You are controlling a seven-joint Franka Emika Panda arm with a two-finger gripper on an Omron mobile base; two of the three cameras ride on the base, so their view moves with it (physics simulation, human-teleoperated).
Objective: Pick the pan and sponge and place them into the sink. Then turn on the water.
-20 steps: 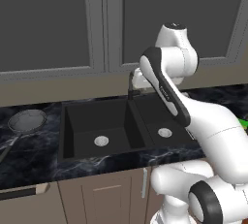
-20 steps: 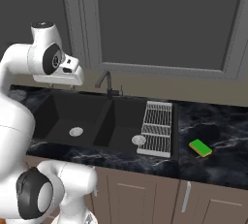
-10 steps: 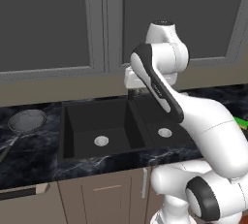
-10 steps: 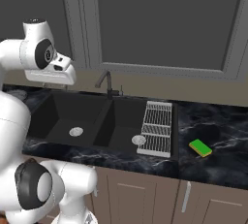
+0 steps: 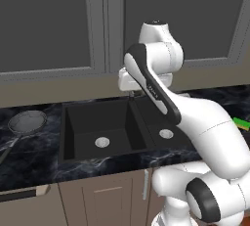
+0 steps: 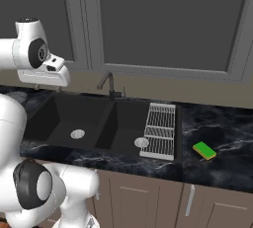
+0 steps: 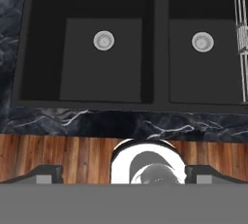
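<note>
The grey pan (image 5: 28, 122) lies on the dark counter left of the sink, its thin handle pointing toward the front edge. The green and yellow sponge (image 6: 204, 150) rests on the counter right of the wire rack. The black double-basin sink (image 6: 59, 104) holds nothing but its two silver drains (image 7: 103, 40). My gripper (image 6: 48, 87) hangs high above the left basin, pointing down, far from both pan and sponge. It is open, its fingertips (image 7: 46, 173) wide apart with nothing between them. Water is out of view at the dark faucet (image 6: 107, 83).
A white wire dish rack (image 6: 160, 131) lies across the right edge of the right basin. Grey wall cabinets stand behind the sink. The arm's own elbow and base take up the space in front of the right basin (image 5: 166, 127).
The hand has swung to the left across the sink and dropped slightly, with the upper arm turning along. The jaws have stayed open. Pan and sponge have not moved.
</note>
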